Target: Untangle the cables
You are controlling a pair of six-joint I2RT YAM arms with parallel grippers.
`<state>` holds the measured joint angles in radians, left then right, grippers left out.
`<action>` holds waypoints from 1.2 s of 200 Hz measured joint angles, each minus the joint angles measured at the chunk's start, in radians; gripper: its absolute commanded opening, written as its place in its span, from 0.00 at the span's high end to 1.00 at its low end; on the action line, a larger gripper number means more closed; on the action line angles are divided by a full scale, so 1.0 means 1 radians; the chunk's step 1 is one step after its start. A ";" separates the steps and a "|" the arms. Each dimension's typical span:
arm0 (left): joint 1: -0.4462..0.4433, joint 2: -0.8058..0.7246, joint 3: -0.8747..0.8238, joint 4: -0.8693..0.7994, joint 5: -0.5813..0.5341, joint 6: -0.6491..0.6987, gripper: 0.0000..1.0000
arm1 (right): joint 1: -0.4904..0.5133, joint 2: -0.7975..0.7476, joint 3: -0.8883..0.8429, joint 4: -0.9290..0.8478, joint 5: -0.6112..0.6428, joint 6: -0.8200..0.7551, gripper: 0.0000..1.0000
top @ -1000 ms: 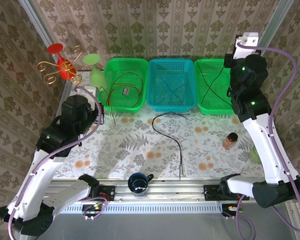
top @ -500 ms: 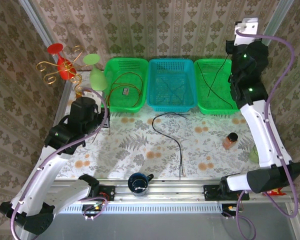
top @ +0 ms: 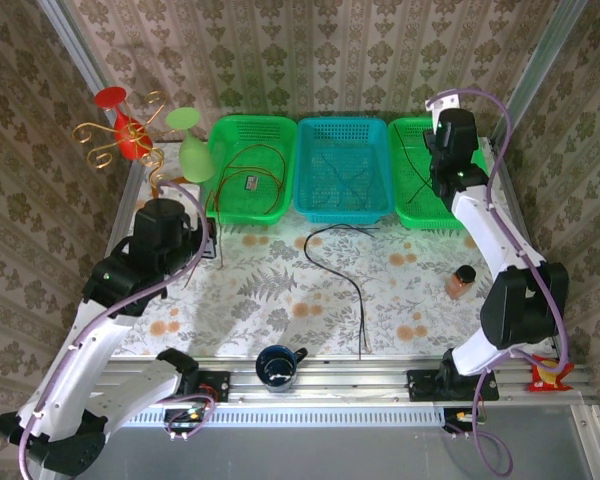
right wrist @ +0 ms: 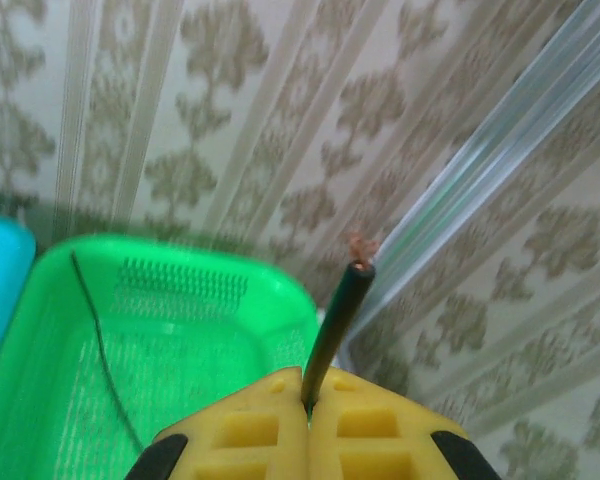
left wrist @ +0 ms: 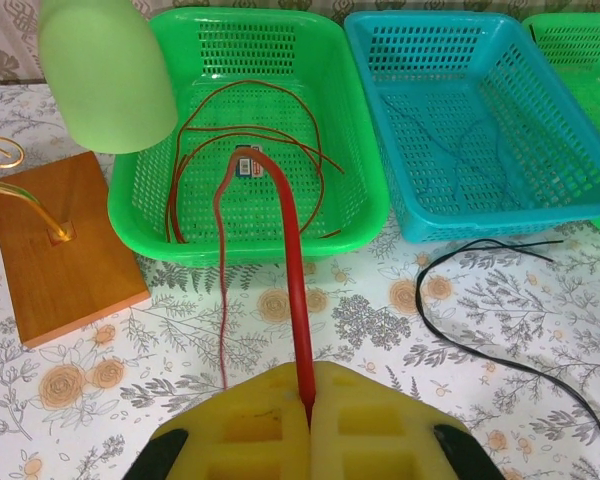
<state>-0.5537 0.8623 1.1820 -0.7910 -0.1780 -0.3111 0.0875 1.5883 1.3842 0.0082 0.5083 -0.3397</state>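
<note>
My left gripper is shut on a red cable. That cable arcs up toward the left green basket and hangs back down to the table. More red-brown cables lie coiled in that basket. Above the right green basket, my right gripper is shut on a black cable, whose bare copper tip points at the back wall. A thin dark cable lies in the blue basket. On the table, a long black cable curves toward the near edge.
A wooden block with a gold wire stand and a pale green cone sits left of the baskets. An orange bottle stands at the right, and a dark cup at the near rail.
The right arm has swung left and down with the black cable. The left arm has shifted slightly right, still gripping the red cable.
</note>
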 measured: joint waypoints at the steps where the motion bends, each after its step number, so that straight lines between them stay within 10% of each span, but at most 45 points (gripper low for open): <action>1: 0.000 0.000 0.000 0.000 0.000 0.000 1.00 | 0.000 0.004 0.000 -0.008 0.000 0.007 1.00; 87: 0.000 -0.003 -0.016 0.022 0.026 -0.030 1.00 | -0.016 0.417 0.166 -0.435 -0.088 0.271 1.00; 173: -0.001 -0.002 -0.009 0.019 0.032 -0.059 1.00 | -0.075 0.518 0.345 -0.651 -0.152 0.338 0.01; 240: -0.017 0.090 0.188 0.037 0.046 -0.063 1.00 | -0.080 0.188 0.343 -0.671 -0.244 0.379 0.00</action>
<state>-0.5705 0.9527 1.3705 -0.7540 -0.1318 -0.3744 0.0071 1.7763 1.7271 -0.6632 0.2642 0.0391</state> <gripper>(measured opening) 0.043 0.999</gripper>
